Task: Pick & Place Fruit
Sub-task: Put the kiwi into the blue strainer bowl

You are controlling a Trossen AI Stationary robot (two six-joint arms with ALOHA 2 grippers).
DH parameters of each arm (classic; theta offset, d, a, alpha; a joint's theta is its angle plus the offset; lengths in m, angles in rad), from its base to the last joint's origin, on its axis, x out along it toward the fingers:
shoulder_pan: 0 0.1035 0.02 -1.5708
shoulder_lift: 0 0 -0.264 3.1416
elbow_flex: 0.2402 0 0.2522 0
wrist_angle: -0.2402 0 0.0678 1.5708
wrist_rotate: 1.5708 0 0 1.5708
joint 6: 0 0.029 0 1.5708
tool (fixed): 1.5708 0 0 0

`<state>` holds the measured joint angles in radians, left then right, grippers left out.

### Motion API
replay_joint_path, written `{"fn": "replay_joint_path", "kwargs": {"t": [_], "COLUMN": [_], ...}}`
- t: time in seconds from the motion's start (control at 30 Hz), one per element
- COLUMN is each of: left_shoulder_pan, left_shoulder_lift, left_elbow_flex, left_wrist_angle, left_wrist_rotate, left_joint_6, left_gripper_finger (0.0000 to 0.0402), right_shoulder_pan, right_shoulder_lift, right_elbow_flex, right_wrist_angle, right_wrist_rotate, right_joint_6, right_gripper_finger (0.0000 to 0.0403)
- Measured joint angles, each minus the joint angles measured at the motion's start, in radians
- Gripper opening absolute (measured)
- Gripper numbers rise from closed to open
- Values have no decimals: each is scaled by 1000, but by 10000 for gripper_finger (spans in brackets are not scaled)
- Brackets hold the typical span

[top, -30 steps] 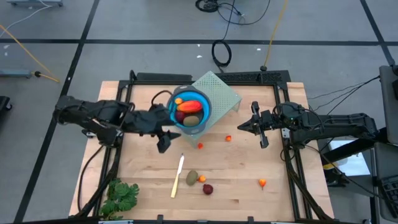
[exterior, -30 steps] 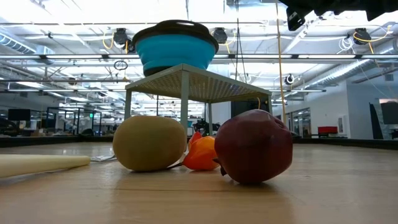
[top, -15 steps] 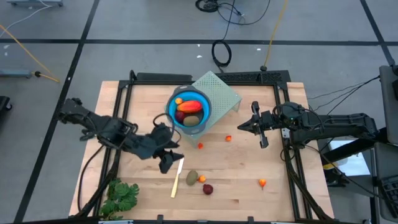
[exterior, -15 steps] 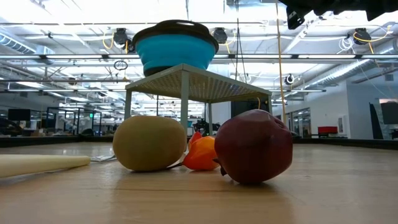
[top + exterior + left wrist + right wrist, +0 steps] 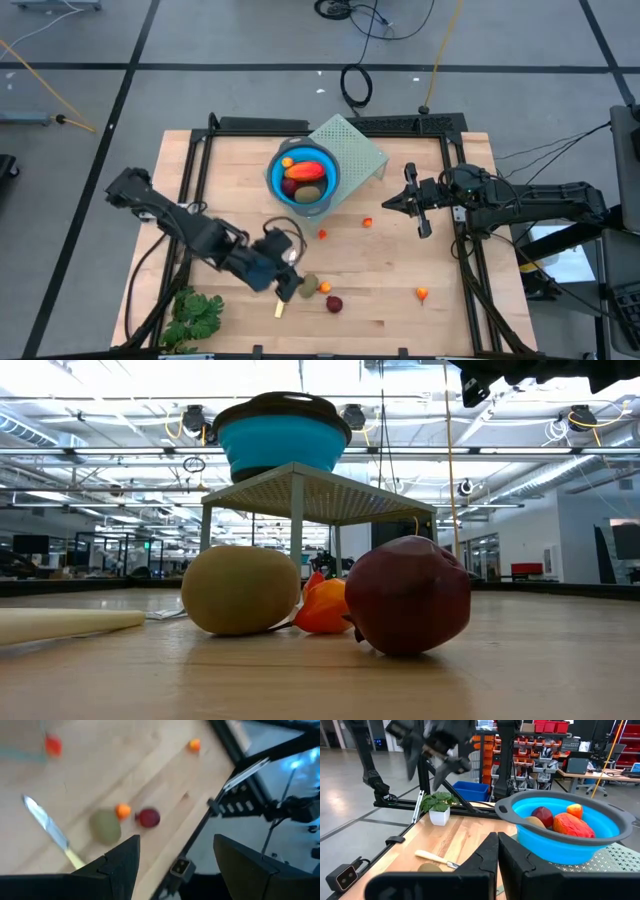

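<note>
My left gripper [image 5: 289,287] [image 5: 175,865] hangs open over the near middle of the table, just left of a brown-green oval [image 5: 309,285] [image 5: 105,826]. Beside the oval lie a small orange piece [image 5: 325,288] and a dark red ball [image 5: 334,303] [image 5: 408,595]. More fruit fills the blue bowl [image 5: 303,178] [image 5: 570,827], which stands on a pale green perforated stand [image 5: 355,150]. Loose bits lie at the red one [image 5: 321,234] and two orange ones [image 5: 367,222] [image 5: 422,293]. My right gripper [image 5: 408,200] [image 5: 497,865] waits shut at the right, holding nothing.
A cream-handled knife [image 5: 50,827] [image 5: 279,306] lies partly under my left gripper. A leafy green bunch [image 5: 195,315] sits at the near left corner. Bare wood stretches across the near right and between the bowl and the right arm.
My left gripper has swung away from the bowl toward the table's near edge and somewhat right, ending over the knife beside the brown-green oval. The fruit and the bowl have stayed where they were.
</note>
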<state>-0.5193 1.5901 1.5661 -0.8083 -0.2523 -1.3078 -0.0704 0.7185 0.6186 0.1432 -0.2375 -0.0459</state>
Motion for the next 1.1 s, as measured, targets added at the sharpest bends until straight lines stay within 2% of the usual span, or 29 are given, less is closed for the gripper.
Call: {"fn": "replay_joint_path", "kwargs": {"t": [0.23,0.5,0.7,0.87,1.1], "left_shoulder_pan": [-10,15,54,91,129], "left_shoulder_lift": [105,194,245,289,348], "left_elbow_flex": [0,0,0,0,0], "left_wrist_angle": [6,2,-2,-4,-5], "left_wrist_rotate": [97,106,126,163,211], "left_joint_6": [-155,-260,-344,-354,-344], "left_gripper_finger": [253,253,252,252,252], "right_shoulder_pan": [0,0,0,0,0], "right_shoulder_lift": [0,0,0,0,0], "right_elbow_flex": [0,0,0,0,0], "right_wrist_angle": [-32,-81,-81,-80,-80], "right_wrist_rotate": [0,0,0,0,0], "right_joint_6": [27,31,-42,-123,-131], "right_gripper_finger": [4,4,4,4,4]}}
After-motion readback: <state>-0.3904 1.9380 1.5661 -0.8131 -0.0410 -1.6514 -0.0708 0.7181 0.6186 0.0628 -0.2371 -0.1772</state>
